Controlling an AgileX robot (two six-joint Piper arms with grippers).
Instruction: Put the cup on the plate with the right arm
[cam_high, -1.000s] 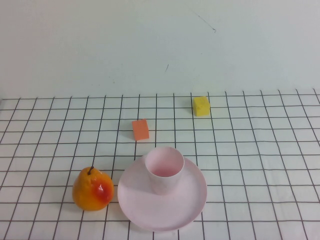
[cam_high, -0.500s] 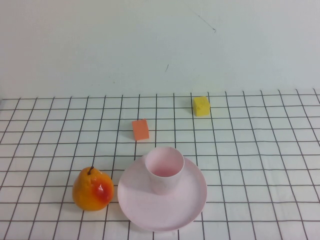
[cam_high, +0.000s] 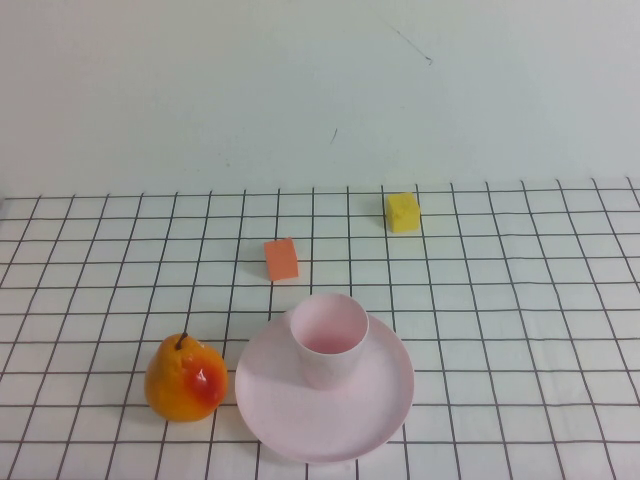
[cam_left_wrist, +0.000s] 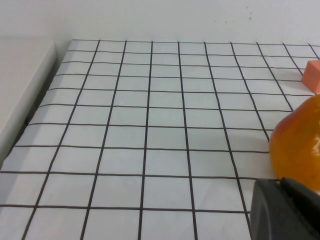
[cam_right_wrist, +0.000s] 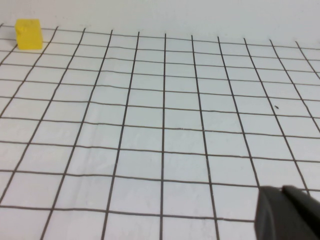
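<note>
Near the table's front edge, the cup (cam_high: 328, 339) stands upright on the plate (cam_high: 380, 410), apparently delivered. Left tool (cam_left_wrist: 285, 210) and right tool (cam_right_wrist: 290, 215) sit withdrawn; both are closed.

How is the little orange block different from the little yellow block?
The small orange foam block is orange; the small yellow foam block is yellow. The orange one sits nearer the pink cup standing on the pink plate; the yellow one lies farther back and more to the right. Both look like similar small cubes resting on the checked tablecloth. The left gripper and the right gripper show only at their wrist views' edges, holding nothing visible.
</note>
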